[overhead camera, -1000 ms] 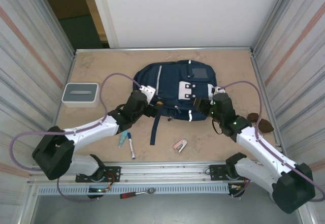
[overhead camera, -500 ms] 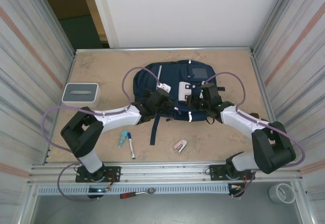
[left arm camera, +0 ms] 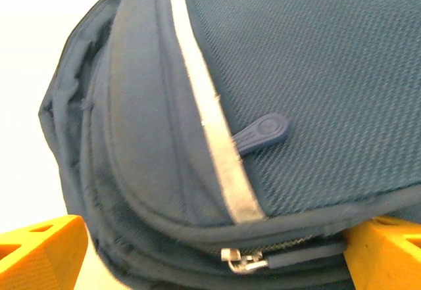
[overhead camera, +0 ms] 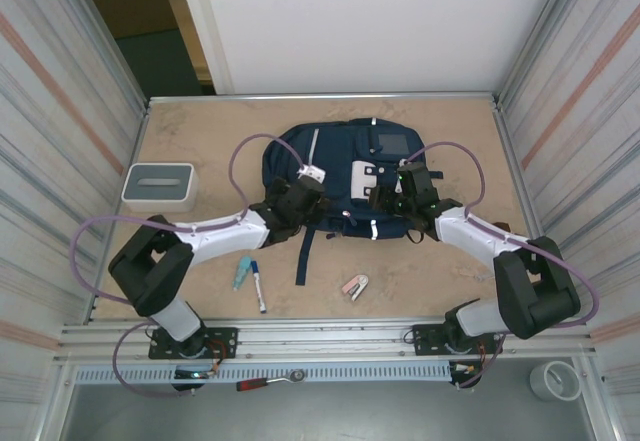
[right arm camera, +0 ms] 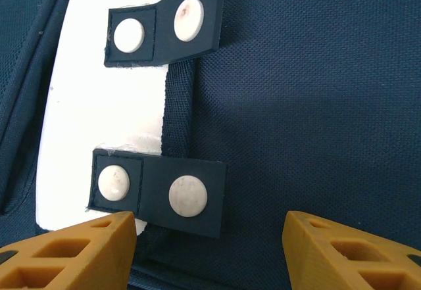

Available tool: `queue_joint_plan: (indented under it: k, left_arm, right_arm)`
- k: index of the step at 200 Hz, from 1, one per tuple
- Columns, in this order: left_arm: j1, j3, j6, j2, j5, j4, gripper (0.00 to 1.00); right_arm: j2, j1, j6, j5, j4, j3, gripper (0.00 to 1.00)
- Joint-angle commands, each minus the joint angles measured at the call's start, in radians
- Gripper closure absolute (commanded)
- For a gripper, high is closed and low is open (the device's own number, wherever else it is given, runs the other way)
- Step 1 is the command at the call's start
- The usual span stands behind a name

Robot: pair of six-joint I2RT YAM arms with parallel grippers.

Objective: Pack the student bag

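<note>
Student bag point(overhead camera: 345, 166) flat on tabletop point(overhead camera: 200, 141), directly under both end effectors. Left end effector point(left arm camera: 212, 250) spread wide, fingertips on either side of bag's edge, gripping nothing. Zipper pull point(left arm camera: 240, 258) between fingertips, zip there closed, bag contents hidden. Right end effector point(right arm camera: 210, 250) partly spread over white patch point(right arm camera: 99, 106), empty. Grey-white box point(overhead camera: 158, 185) well left of left end effector; can't tell what's inside.

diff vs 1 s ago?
Both arms lowered. The left pincer and right pincer edged inward over the bag. Both are open, with nothing gripped. Bag, box and pen unmoved.
</note>
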State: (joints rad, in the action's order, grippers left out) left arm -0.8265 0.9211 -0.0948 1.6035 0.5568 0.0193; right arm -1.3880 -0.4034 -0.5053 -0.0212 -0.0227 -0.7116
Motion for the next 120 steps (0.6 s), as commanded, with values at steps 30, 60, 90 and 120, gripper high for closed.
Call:
queue_joint_plan:
  k: [30, 60, 90, 120]
  left_arm:
    - [0.055, -0.122, -0.074, -0.145, 0.002, -0.043, 0.04]
    - [0.111, -0.201, -0.122, -0.225, -0.070, -0.047, 0.06]
    - [0.122, -0.243, -0.121, -0.283, -0.192, -0.008, 0.07]
    - [0.122, -0.259, -0.094, -0.287, -0.337, 0.067, 0.09]
  right_arm:
    - [-0.020, 0.020, 0.034, 0.038, -0.048, 0.010, 0.41]
    - [-0.011, 0.020, 0.034, 0.042, -0.049, 0.017, 0.40]
    - [-0.006, 0.019, 0.034, 0.047, -0.053, 0.017, 0.40]
    - [-0.011, 0.020, 0.036, 0.046, -0.056, 0.012, 0.40]
